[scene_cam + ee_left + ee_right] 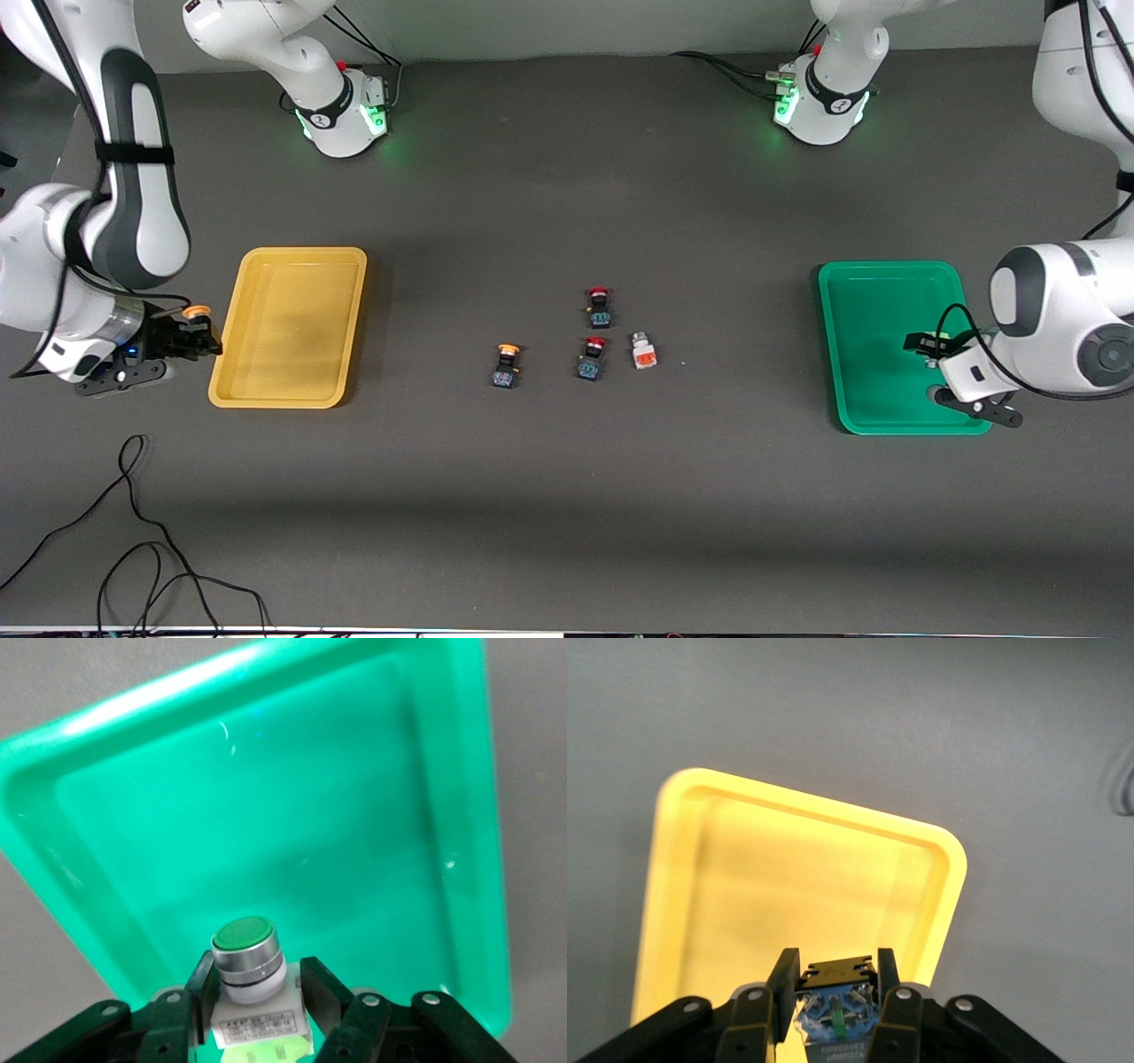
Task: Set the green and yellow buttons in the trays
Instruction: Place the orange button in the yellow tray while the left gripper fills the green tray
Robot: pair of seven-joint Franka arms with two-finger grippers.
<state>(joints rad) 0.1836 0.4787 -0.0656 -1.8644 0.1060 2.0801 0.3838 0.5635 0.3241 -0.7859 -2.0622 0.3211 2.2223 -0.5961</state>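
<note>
My left gripper [923, 344] [257, 973] is shut on a white-bodied button with a green face [244, 935] and holds it over the green tray [873, 292] [266, 806]. My right gripper [202, 340] [833, 967] is shut on a yellow-capped button [197, 312] with a black-blue body [835, 1003], at the outer edge of the yellow tray [292, 328] [788, 886]. On the table between the trays lie a yellow-capped button [505, 364] and a white button with an orange face [643, 351]. Both trays hold nothing.
Two red-capped black-blue switches [599, 307] [592, 358] lie beside the white button. Black cables [133, 549] loop on the table near the front camera at the right arm's end. The arm bases [341, 111] [819, 102] stand farthest from the camera.
</note>
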